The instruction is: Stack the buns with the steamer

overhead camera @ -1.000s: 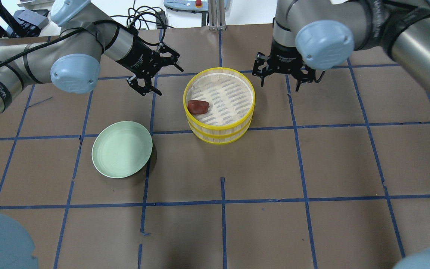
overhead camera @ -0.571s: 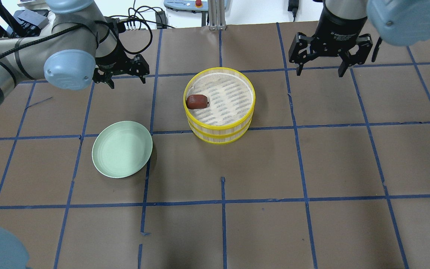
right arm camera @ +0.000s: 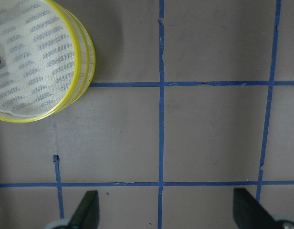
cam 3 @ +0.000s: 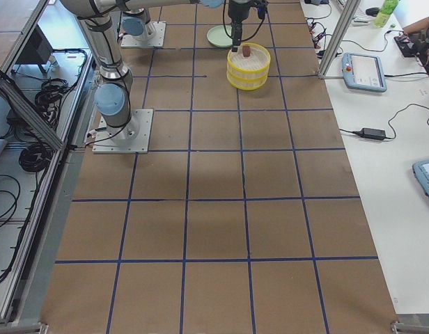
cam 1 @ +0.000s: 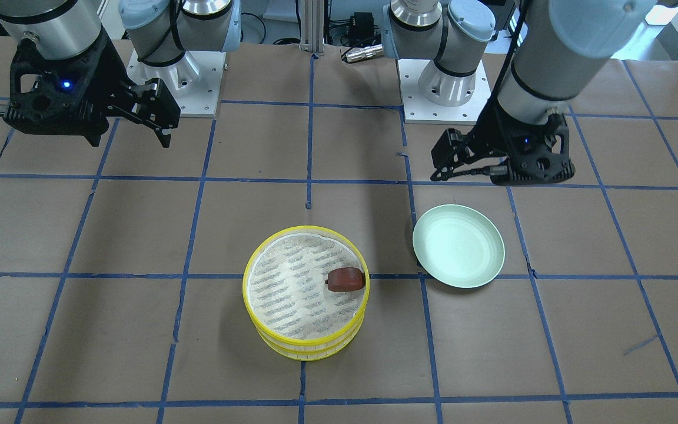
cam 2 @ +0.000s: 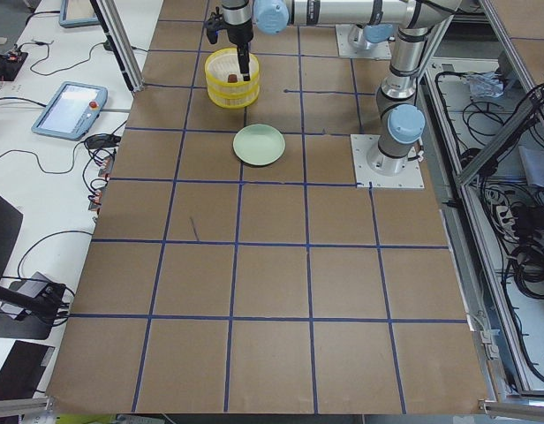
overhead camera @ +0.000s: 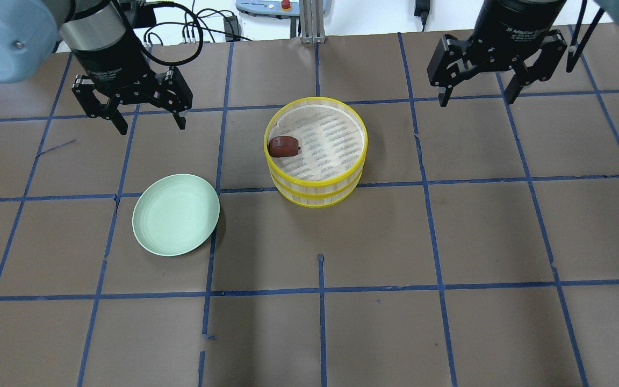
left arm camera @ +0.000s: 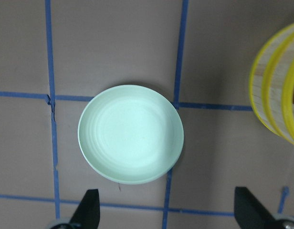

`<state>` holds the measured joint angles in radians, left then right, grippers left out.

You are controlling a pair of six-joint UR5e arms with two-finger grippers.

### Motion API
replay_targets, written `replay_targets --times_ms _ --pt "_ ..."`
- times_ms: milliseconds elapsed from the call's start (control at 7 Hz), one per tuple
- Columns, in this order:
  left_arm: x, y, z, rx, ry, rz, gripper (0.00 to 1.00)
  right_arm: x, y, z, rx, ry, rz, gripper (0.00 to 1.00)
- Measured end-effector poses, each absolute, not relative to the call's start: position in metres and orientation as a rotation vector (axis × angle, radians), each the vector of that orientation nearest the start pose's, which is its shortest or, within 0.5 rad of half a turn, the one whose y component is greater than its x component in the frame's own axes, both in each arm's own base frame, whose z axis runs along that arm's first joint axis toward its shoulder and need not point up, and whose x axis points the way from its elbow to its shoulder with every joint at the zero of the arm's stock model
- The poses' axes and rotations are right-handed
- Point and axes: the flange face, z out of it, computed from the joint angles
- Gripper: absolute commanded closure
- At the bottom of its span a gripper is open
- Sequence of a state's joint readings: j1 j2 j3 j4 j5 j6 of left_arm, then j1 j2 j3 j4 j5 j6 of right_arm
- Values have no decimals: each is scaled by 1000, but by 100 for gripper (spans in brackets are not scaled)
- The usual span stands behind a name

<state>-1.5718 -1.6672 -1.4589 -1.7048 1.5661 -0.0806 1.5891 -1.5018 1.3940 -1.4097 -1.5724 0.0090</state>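
The steamer is a two-tier yellow-rimmed bamboo stack at mid-table; it also shows in the front view. The reddish-brown bun lies on its top tier against the left rim, as the front view also shows. The white bun is not in view. My left gripper is open and empty, pointing down, raised left of the steamer and above the green plate. My right gripper is open and empty, raised to the steamer's right. The left wrist view shows the bare plate between its fingertips.
The brown table cover carries a blue tape grid. Cables and a control box lie beyond the far edge. The two arm bases stand on the robot's side. The right wrist view shows the steamer at its upper left.
Both grippers have drawn away from the steamer, the left one to the left, the right one to the right and back, and now point straight down. The brown bun shifted slightly against the rim.
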Motion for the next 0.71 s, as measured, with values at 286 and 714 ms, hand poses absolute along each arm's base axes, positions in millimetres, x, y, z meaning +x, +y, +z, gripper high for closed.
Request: replay_targets --times_ms 286,714 --pt "-150 -500 488 -150 3148 164 0 142 -510 525 -33 3156 85 0" --pt "-169 -498 494 -95 3163 17 0 140 -511 525 -30 3144 83 0"
